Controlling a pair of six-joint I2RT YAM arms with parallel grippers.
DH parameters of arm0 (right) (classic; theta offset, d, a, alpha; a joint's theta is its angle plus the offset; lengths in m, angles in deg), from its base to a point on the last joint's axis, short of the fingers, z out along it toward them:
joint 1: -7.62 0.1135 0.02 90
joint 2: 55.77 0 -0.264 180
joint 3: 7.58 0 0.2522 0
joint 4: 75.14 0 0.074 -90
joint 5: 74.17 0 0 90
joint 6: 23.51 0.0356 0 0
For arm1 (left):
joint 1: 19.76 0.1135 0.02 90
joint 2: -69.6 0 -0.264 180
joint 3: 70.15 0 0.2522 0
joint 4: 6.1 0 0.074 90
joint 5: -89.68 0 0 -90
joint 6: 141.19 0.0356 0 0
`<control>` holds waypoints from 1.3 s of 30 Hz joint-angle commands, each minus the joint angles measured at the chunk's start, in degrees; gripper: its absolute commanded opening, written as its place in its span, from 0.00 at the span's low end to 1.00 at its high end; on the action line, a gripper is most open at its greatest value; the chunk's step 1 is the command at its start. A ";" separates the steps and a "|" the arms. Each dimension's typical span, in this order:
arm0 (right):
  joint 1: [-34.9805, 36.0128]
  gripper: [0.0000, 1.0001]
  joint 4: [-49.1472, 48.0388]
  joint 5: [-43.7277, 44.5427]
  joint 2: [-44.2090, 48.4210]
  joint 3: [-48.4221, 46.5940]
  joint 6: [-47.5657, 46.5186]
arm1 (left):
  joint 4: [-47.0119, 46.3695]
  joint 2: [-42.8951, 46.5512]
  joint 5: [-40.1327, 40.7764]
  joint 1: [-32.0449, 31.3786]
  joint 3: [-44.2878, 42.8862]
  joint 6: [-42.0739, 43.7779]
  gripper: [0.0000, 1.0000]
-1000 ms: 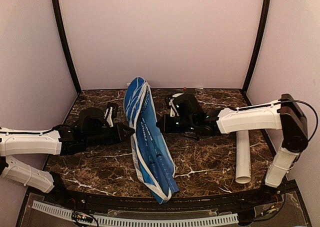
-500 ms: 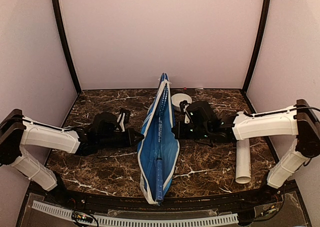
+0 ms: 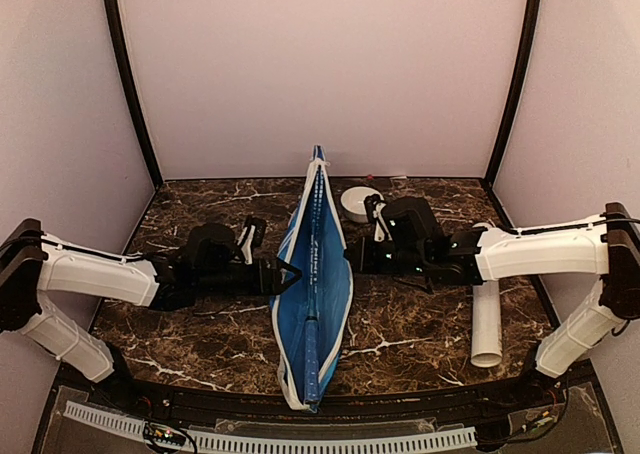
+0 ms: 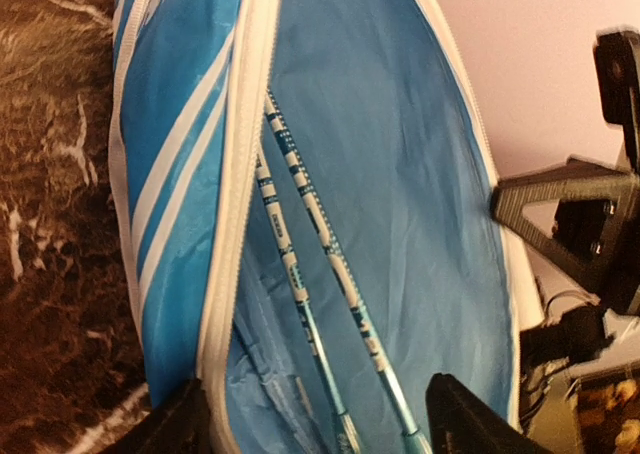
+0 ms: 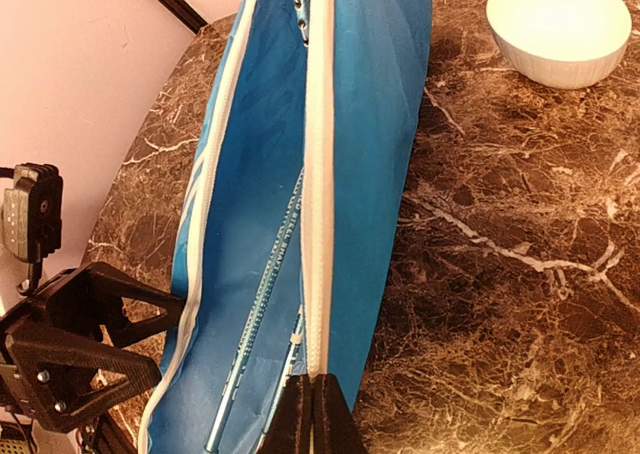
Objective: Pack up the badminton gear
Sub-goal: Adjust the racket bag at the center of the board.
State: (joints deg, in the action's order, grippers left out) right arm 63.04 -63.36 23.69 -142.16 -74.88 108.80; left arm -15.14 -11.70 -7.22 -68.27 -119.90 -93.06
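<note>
Gaping blue white-trimmed racket cover (image 3: 325, 274)

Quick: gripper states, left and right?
Left gripper: open, fingers spread wide at the racket cover.
Right gripper: closed on the racket cover's white trim.

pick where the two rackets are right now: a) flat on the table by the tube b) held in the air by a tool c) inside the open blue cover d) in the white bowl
c: the left wrist view shows both rackets lying inside the open cover.
</note>
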 commanded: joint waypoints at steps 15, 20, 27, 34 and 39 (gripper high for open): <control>0.74 0.00 -3.12 -0.02 -1.98 -0.63 0.59 | 20.48 6.05 12.86 -8.41 -3.94 -1.64 0.99; 0.74 0.00 -3.24 -0.20 -2.44 -0.80 0.80 | 20.25 9.57 11.22 -9.27 -0.64 -4.64 0.99; 0.82 0.00 -3.45 -0.61 -3.29 -1.38 0.76 | 19.29 13.80 5.00 -11.01 1.79 -7.39 0.99; 1.07 0.00 -4.03 -0.94 -2.82 -1.75 0.85 | 17.98 13.27 2.87 -14.08 1.41 -9.28 0.99; 1.52 0.00 -3.71 -0.50 -1.28 -2.07 0.77 | 17.47 9.30 2.46 -15.87 -0.97 -9.83 0.99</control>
State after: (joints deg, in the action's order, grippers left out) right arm 63.65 -64.37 23.30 -145.20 -74.95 109.25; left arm 2.87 0.28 -3.81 -82.91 -119.05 -102.00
